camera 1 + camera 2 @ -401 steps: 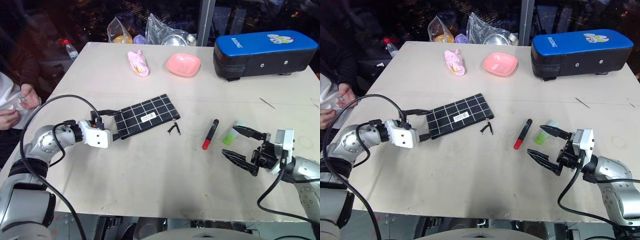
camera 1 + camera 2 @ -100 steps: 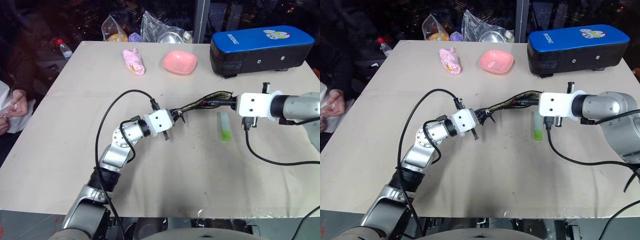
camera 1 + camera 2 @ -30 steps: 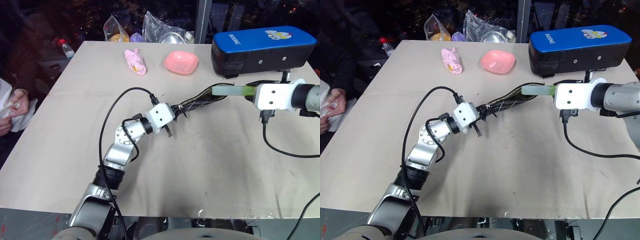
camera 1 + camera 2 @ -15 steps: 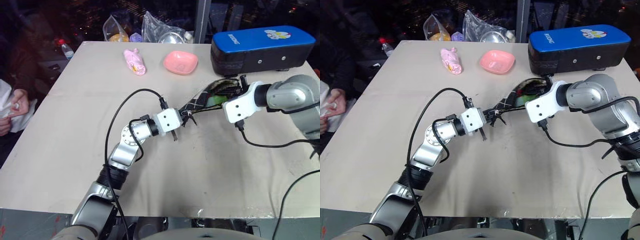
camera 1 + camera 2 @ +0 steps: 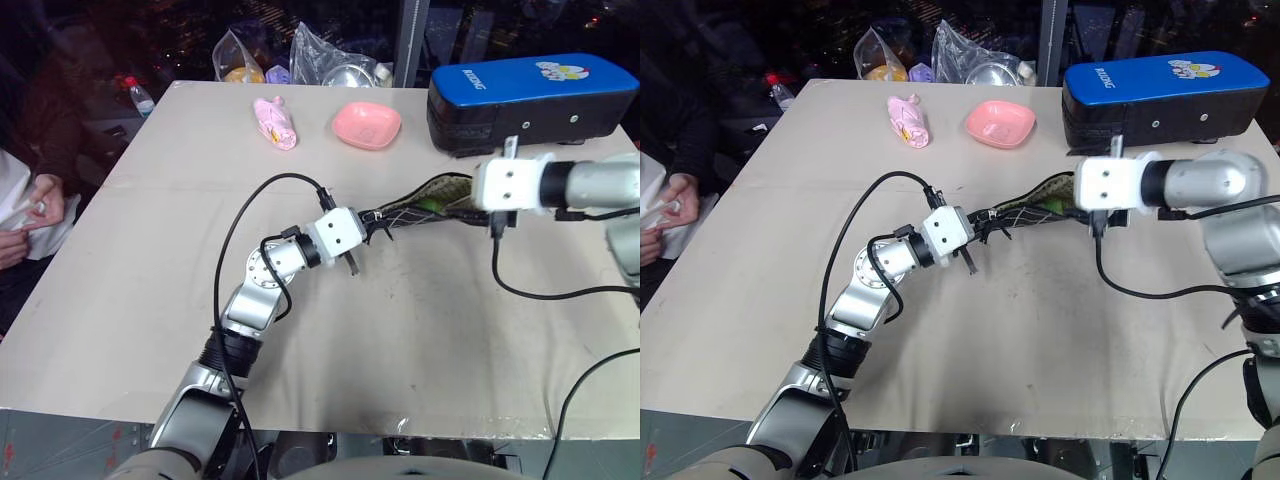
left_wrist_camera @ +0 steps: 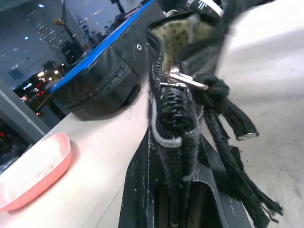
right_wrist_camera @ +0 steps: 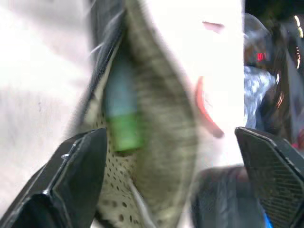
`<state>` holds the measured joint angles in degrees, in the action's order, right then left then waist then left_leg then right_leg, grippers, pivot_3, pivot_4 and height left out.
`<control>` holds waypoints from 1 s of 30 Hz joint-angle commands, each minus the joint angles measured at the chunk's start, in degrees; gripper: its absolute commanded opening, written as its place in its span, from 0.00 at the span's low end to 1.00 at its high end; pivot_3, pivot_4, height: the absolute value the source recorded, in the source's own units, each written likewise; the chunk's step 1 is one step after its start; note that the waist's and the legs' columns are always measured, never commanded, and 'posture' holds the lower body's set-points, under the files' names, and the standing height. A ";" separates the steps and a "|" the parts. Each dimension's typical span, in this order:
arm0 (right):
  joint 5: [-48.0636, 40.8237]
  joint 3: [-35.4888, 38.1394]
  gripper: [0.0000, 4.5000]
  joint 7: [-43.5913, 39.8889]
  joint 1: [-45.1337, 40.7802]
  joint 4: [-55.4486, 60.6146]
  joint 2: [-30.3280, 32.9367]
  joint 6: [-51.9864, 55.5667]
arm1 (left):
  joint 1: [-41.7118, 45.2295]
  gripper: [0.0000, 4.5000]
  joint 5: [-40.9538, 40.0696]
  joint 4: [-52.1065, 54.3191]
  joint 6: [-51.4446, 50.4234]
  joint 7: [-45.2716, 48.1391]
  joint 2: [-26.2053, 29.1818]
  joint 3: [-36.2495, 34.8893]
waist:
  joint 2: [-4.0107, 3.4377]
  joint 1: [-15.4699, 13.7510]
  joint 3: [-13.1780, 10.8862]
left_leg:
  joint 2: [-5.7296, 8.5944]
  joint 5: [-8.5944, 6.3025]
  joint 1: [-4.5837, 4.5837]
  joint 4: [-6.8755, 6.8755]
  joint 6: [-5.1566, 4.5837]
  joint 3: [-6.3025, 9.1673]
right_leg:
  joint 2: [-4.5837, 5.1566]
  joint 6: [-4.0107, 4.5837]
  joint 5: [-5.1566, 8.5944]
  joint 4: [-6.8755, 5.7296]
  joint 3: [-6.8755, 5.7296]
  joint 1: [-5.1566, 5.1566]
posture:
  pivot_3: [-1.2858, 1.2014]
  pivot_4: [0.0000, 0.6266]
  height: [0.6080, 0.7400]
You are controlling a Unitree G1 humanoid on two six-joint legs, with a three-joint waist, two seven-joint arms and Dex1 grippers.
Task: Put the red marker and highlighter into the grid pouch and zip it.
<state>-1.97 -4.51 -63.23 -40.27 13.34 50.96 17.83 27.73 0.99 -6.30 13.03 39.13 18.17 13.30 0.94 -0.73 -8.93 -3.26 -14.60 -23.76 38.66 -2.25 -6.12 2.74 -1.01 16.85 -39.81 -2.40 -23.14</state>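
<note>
In the gaping mouth of the grid pouch [image 5: 415,212], the highlighter [image 7: 124,130] sits green end showing against the dotted tan lining, its long axis running along the pouch's length, pale cap toward the closed far end as far as I can tell. The pouch itself hangs stretched above the bench [image 5: 400,340], its long axis running side to side between the two arms, the open mouth facing the robot's right. The left pincer [image 5: 368,222] has its fingers pressed together on the pouch's closed zipper end, where the metal zipper pull [image 6: 183,80] and a black cord dangle. The right pincer [image 7: 166,156] stands at the mouth with its fingers spread wide on either side of the opening, holding nothing. I can't see the red marker, so I can't say whether it lies deeper inside. To my eye the drop-in is done and zipping comes next: the left grip should hold the fabric taut and level so nothing slides out, while the right arm backs clear of the lip and goes for the pull without snagging the cord or tipping the mouth down.
</note>
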 commanded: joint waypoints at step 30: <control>-29.27 8.89 0.69 44.23 4.80 19.53 -43.12 60.44 | 0.86 0.00 -2.60 -0.59 -2.84 -1.77 -2.82 -2.39 | 0.10 0.19 0.07 | 0.06 -0.01 -0.08 0.00 -0.02 0.16 | -0.13 0.01 0.00 0.00 -0.07 0.01 | 0.52 0.24 1.00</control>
<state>-30.37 3.26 -20.09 -34.57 32.15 8.45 78.50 27.54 -1.70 -7.80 8.83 38.07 15.63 11.24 1.04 -0.54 -8.86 -3.20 -14.61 -23.85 38.66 -2.27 -5.96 2.61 -1.00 16.85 -39.81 -2.46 -23.13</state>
